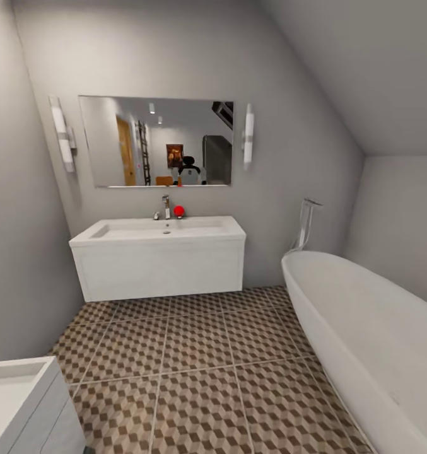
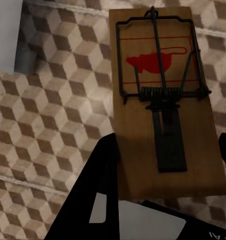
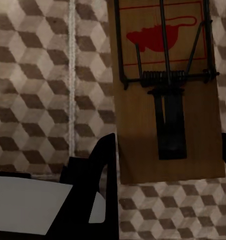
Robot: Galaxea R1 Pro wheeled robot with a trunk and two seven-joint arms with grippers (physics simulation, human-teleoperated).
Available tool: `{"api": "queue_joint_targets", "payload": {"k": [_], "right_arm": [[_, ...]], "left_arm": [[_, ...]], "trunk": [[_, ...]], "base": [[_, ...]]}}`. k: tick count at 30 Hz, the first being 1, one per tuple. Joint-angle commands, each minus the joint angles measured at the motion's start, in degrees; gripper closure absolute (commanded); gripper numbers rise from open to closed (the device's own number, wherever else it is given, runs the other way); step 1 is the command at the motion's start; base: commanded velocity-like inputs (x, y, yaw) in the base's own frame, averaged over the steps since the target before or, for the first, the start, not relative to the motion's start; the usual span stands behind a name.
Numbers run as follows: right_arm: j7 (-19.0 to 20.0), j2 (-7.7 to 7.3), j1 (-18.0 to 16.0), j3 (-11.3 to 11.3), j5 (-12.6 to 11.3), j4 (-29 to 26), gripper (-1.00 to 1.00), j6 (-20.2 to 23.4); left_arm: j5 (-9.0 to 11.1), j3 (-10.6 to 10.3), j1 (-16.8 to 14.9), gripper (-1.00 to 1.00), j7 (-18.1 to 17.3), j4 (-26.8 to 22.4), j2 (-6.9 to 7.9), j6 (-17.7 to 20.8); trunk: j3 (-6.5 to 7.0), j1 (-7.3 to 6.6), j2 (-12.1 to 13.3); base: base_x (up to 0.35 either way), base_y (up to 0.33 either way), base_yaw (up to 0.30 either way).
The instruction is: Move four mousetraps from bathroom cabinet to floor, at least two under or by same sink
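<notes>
Ahead of me, the white wall-hung vanity with its shallow rectangular sink [image 1: 159, 230] and chrome tap [image 1: 166, 206] stands against the grey wall under a wide mirror [image 1: 156, 141]; a small red object [image 1: 178, 210] sits beside the tap. The white oval bathtub [image 1: 364, 340] crowds the right side, and a white unit corner [image 1: 24, 403] intrudes at lower left, leaving the brown-and-cream cube-patterned tile floor [image 1: 194, 372] open between them. My left fingers [image 2: 95, 195] are clamped on a flat brown wooden mousetrap with dark wire spring [image 2: 165, 100], held above the tiles. My right fingers [image 3: 100, 185] grip a second identical wooden mousetrap [image 3: 168, 95] likewise.
</notes>
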Motion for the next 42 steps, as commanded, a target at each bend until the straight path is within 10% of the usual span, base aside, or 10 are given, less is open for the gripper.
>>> {"api": "queue_joint_targets", "payload": {"k": [1,42], "right_arm": [[0.01,0.01,-0.06,0.48,-0.33,0.06,1.0,0.08],[0.01,-0.16,-0.06,0.48,-0.33,0.06,1.0,-0.16]], "left_arm": [[0.16,-0.2,-0.02,1.0,0.36,-0.08,0.0,0.27],[0.2,-0.28,-0.02,1.0,0.36,-0.08,-0.05,0.29]], "trunk": [[-0.06,0.02,-0.03],[-0.06,0.02,-0.03]], "base": [[0.269,-0.194,0.079],[0.269,-0.185,0.164]]}}
